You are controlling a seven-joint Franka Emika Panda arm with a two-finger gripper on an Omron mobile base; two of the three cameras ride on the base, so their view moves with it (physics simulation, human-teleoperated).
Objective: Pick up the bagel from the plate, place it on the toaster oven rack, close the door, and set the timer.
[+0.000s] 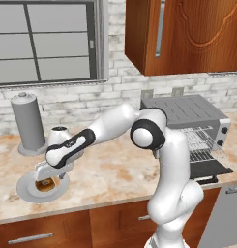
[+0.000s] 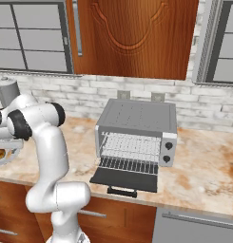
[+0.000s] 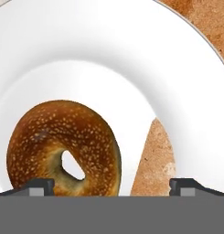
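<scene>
Bagel pickup is the step in hand: the toaster oven (image 2: 137, 135) stands open, the plate (image 1: 28, 190) lies on the counter, and the gripper (image 3: 111, 186), jaws wide, hovers over the bagel (image 3: 63, 148), so it must descend and close.
</scene>
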